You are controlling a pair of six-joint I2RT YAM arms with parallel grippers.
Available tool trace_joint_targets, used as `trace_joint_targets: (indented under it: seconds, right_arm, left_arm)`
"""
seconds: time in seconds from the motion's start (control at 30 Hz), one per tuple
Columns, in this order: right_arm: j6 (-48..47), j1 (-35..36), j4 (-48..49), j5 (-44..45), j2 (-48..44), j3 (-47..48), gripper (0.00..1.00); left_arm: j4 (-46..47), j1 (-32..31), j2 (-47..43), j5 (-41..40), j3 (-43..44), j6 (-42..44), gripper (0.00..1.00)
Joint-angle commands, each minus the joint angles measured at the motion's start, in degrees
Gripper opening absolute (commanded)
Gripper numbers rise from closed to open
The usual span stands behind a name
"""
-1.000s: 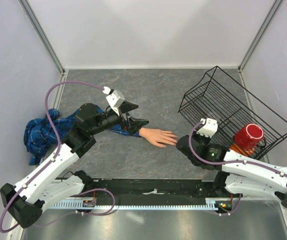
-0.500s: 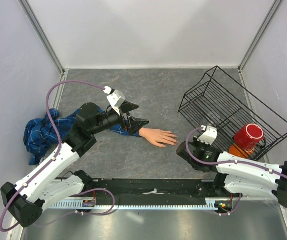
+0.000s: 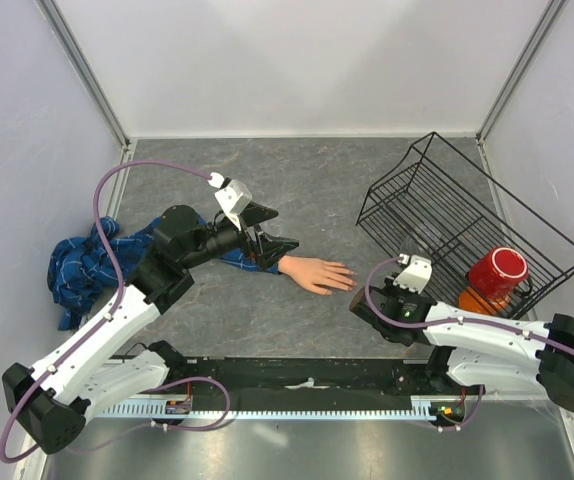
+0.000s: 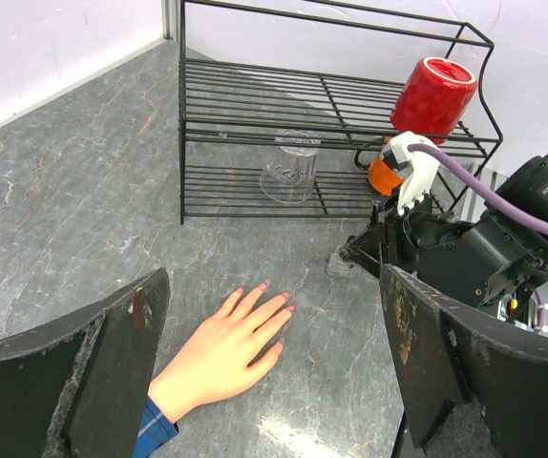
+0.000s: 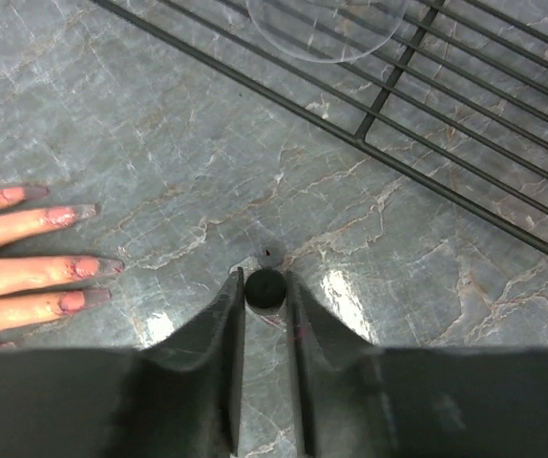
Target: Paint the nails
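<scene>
The pale peach mannequin hand (image 3: 315,273) lies flat on the grey table at the end of a blue plaid sleeve (image 3: 79,262). Its nails (image 5: 91,210) carry smeared pink-red paint, and they show pink in the left wrist view (image 4: 262,286). My left gripper (image 3: 282,228) is open and empty, hovering above the wrist. My right gripper (image 5: 265,282) is just right of the fingertips, low over the table. It is opening at a small black round cap (image 5: 265,289). A small pale bottle (image 4: 339,264) with a red spot stands just beyond its tips.
A black wire rack (image 3: 437,195) stands at the back right. It holds a red mug (image 3: 497,271), a clear glass (image 4: 291,170) and an orange object (image 4: 383,177). The sleeve's bunched cloth lies by the left wall.
My right gripper has come down near the hand's fingertips. The left arm and the hand have not moved.
</scene>
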Motion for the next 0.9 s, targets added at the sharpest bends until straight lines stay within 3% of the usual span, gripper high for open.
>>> trace_joint_targets:
  seconds: [0.0,0.2,0.4,0.5,0.63,0.7,0.87]
  right_arm:
    - [0.3,-0.2,0.3,0.0,1.2,0.5,0.32]
    - [-5.7,-0.2,-0.5,-0.5,-1.0,4.0,0.52]
    - [-16.6,-0.2,-4.7,-5.2,-5.2,14.3,0.75]
    - [-26.0,-0.2,-7.2,-7.7,-6.2,22.8,0.85]
    - [-40.1,-0.2,-11.1,-7.4,-6.9,43.6,0.98]
    - [-46.9,-0.2,-12.8,-6.5,-5.5,55.7,0.98]
    - [-57.7,-0.1,-10.8,-2.8,-3.7,70.8,0.98]
  left_arm:
    - [1.4,0.2,-0.1,-0.4,0.5,1.1,0.95]
    - [1.3,0.2,-0.3,-0.4,0.5,1.3,0.95]
    - [1.3,0.2,-0.5,-0.9,0.4,1.5,0.95]
    - [0.6,0.2,-1.0,-1.5,0.9,1.7,0.95]
    - [-0.4,0.2,-2.5,-5.5,2.7,0.3,0.96]
    - [-5.6,0.2,-2.0,-7.5,8.4,-0.9,0.96]
    - [-17.3,0.2,-0.9,-9.9,26.4,0.0,0.97]
